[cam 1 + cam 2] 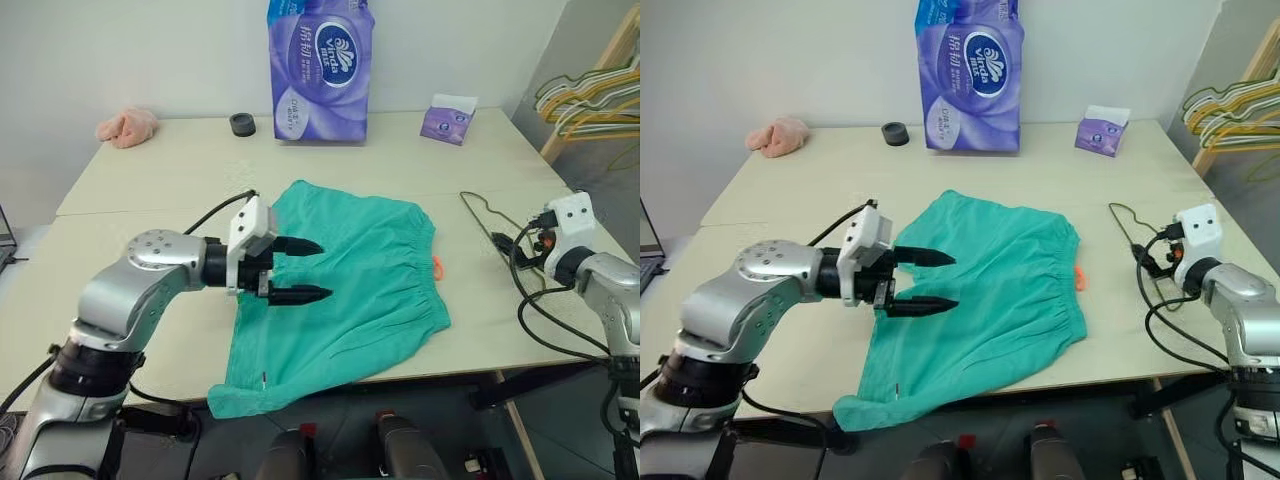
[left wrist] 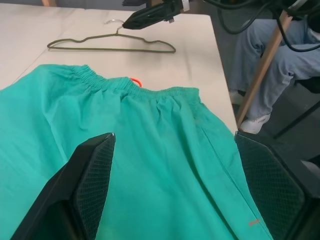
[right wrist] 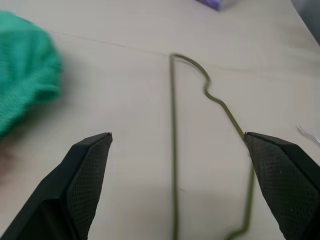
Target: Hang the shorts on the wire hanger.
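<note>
While the shorts (image 1: 340, 290) lie spread flat on the pale table (image 1: 150, 170), one leg hem droops over the near edge and the gathered waistband faces the robot's right. Small orange tag (image 1: 437, 265) pokes out at the waistband. Tiny label (image 1: 263, 379) sits near the hanging hem.

Left gripper (image 1: 298, 270): fingers spread wide, nothing between them, hovering just above the left part of the shorts and pointing toward the right. Left wrist view confirms both pads (image 2: 92, 175) apart over teal fabric.

Right gripper (image 3: 177, 185): jaws wide apart, empty, held over the table near its right edge. In the right wrist view the wire hanger (image 3: 173, 145) lies flat on the table between and ahead of the two fingers; contact cannot be told.

Wire hanger sits just beyond the waistband, beside the shorts but apart from them, hook toward the table's right edge.

Containers and packs at the far edge: tall purple tissue-roll pack (image 1: 320, 70), upright, sealed, contents not visible. Small purple tissue box (image 1: 447, 120) to its right, white tissue showing at its top. Black ring-shaped object (image 1: 242, 124) left of the pack. Pink cloth lump (image 1: 127, 127) at the far left corner. Rack of coloured hangers (image 1: 590, 95) beyond the table's right end.
</note>
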Robot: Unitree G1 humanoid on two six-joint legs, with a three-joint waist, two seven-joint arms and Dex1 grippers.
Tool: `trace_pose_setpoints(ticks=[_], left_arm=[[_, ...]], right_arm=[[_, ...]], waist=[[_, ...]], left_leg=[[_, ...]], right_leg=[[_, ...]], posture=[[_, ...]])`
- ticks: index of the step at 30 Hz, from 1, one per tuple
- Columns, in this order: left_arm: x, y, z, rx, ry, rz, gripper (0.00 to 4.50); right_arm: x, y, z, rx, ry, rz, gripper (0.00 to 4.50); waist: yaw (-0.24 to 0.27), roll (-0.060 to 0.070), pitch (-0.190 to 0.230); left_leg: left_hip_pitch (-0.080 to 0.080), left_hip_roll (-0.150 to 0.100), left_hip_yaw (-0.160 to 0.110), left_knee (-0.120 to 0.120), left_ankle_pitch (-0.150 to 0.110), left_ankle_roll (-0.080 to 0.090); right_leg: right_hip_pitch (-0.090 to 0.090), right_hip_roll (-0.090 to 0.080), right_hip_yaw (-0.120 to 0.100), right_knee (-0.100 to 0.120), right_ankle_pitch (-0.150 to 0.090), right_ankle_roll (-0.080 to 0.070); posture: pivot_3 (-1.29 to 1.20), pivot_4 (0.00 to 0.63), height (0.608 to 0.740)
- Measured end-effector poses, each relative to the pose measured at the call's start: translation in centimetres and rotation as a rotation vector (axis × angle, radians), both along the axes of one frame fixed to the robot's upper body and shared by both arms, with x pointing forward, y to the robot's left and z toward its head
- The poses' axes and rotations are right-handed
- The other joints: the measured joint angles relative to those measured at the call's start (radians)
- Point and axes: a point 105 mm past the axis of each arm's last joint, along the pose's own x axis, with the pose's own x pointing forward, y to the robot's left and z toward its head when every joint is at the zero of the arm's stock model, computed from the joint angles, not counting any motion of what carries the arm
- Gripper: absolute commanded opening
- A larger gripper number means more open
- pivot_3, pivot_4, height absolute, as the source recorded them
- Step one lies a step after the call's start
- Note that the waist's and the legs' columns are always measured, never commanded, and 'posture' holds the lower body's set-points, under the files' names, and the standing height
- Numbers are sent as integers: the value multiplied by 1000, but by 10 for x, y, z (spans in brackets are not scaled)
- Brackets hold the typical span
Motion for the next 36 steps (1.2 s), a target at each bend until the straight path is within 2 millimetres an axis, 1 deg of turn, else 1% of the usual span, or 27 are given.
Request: trace_pose_setpoints(ticks=[3,5,9,12,13,14,15,18,20,21,24,25,26,31,34,36], left_arm=[[5,-9,7,3,-26,-43,4036],[5,-12,9,7,-31,-63,4036],[5,-18,11,17,-53,-112,4036],[7,-18,12,21,-58,-119,4036],[7,-18,11,24,-58,-121,4062],[7,-18,11,26,-57,-121,4062],[8,-19,11,26,-59,-123,4062],[7,-20,12,25,-74,-133,4062],[7,-20,12,29,-78,-140,4062],[7,-20,12,31,-79,-141,4062],[7,-19,12,37,-86,-140,4062],[7,-19,12,38,-88,-140,4062],[7,-19,12,40,-88,-138,4062],[12,-14,9,48,-66,-102,4062],[25,-5,6,46,-74,-24,4062],[41,5,9,29,-115,69,4402]], right_arm=[[4,-20,-18,20,81,-86,4500],[6,-26,-26,35,116,-111,4500],[11,-34,-44,78,188,-156,4500],[20,-32,-44,110,203,-144,4500],[21,-31,-44,115,210,-141,4125],[23,-30,-44,119,218,-131,3935],[25,-29,-44,114,226,-125,3649],[31,-25,-44,113,255,-120,2595],[32,-24,-46,103,277,-125,1781],[32,-24,-48,104,284,-129,1562],[34,-26,-50,104,290,-157,584],[34,-27,-51,100,291,-171,180],[34,-28,-51,96,288,-182,37],[36,-32,-48,88,256,-210,37],[37,-31,-45,78,243,-196,37],[38,-27,-40,42,217,-141,0]], waist=[[-9,0,0],[-19,0,0],[-36,0,0],[-53,1,0],[-56,1,0],[-58,1,0],[-60,1,0],[-62,0,-1],[-61,-1,-2],[-60,-1,-2],[-55,-2,-3],[-52,-2,-3],[-50,-2,-4],[-49,-2,-4],[-51,-2,-4],[-55,-1,-3]], left_leg=[[0,0,1,0,0,1],[0,1,1,0,-1,1],[0,1,1,0,-1,2],[0,1,0,0,-1,2],[0,1,0,0,-2,3],[0,1,0,0,-3,4],[0,1,0,0,-3,4],[0,1,0,1,-3,4],[2,1,-2,1,-3,4],[3,1,-2,1,-3,5],[9,1,-3,1,-4,5],[10,1,-3,1,-5,6],[10,1,-3,1,-5,6],[10,0,-2,1,-5,6],[9,1,-1,0,-6,6],[9,1,-1,0,-6,6]], right_leg=[[0,2,1,0,0,0],[0,2,1,0,0,0],[0,3,2,-1,0,0],[0,3,1,-1,0,0],[0,3,1,-1,0,0],[1,3,2,-1,0,0],[1,3,1,-2,0,0],[2,3,1,-2,0,0],[6,3,0,-5,0,0],[7,3,-1,-5,0,0],[14,3,-1,-8,0,0],[15,3,-1,-9,0,0],[15,3,-1,-9,0,0],[16,3,0,-12,0,1],[15,2,0,-13,1,1],[14,2,1,-13,1,1]], posture=[[-194,112,740],[-196,114,740],[-200,115,740],[-201,115,740],[-201,114,740],[-201,114,740],[-200,114,740],[-198,113,740],[-195,112,740],[-194,112,740],[-189,111,740],[-189,111,740],[-190,111,740],[-195,112,740],[-196,112,740],[-197,112,740]])
